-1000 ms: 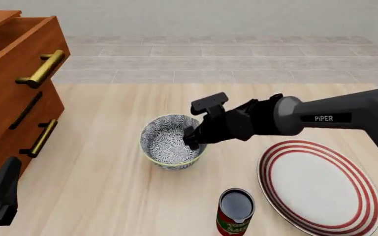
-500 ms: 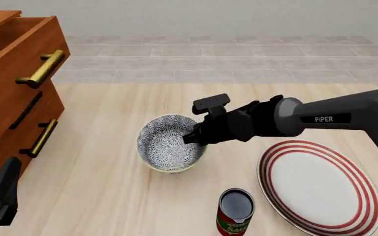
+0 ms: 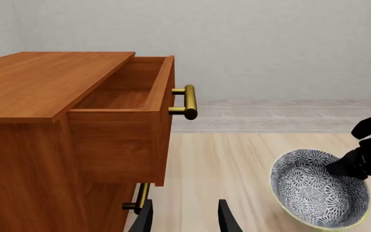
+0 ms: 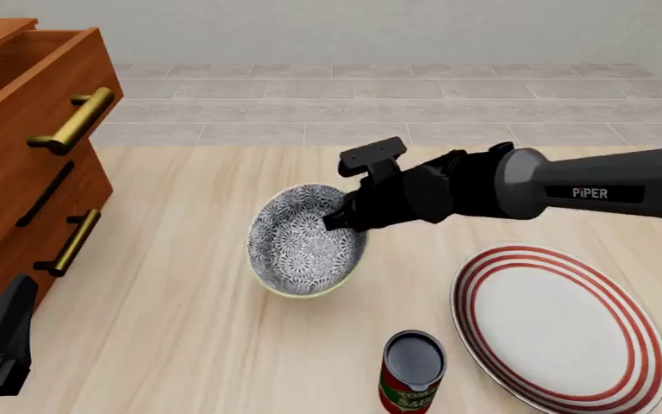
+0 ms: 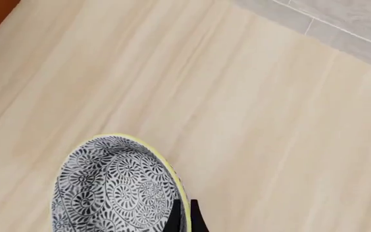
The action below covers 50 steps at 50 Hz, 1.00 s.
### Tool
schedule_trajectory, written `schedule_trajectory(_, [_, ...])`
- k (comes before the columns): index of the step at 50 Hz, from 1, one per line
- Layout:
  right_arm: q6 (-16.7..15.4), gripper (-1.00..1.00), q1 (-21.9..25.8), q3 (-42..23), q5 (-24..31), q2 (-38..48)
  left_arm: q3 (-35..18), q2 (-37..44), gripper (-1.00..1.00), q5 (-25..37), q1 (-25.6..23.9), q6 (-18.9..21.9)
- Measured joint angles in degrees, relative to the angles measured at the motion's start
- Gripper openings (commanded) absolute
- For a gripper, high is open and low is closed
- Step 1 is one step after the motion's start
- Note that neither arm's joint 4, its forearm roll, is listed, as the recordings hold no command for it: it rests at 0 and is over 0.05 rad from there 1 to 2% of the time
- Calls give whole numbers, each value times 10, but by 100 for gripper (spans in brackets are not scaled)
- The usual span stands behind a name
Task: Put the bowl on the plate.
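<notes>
The floral grey-and-white bowl (image 4: 303, 244) with its yellowish rim hangs tilted above the table, its opening turned toward the camera. My right gripper (image 4: 340, 219) is shut on the bowl's right rim. The right wrist view shows the bowl (image 5: 114, 187) with the rim pinched between my fingertips (image 5: 184, 217). The bowl (image 3: 318, 191) also appears in the left wrist view. The white plate (image 4: 558, 326) with red rings lies flat at the front right, apart from the bowl. My left gripper (image 3: 184, 216) waits open near the drawer unit at the front left, holding nothing.
A wooden drawer unit (image 4: 27, 164) with brass handles stands at the left, its top drawer (image 3: 131, 116) pulled open. A red-labelled tin can (image 4: 412, 373) stands upright at the front, between bowl and plate.
The right gripper has lifted the bowl off the table and tipped it, so its opening now faces the camera. The left arm has not moved.
</notes>
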<state>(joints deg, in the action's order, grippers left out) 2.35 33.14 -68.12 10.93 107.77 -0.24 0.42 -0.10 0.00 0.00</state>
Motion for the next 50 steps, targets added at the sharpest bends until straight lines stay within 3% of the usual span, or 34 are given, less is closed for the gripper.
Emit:
schedule_trajectory(26, [-11,-100,-27,-6,24,-69,0,0,100,0,0,0])
schedule_trajectory(50, [-9,-100,-122,113,10,-216,0,0,100,0,0,0])
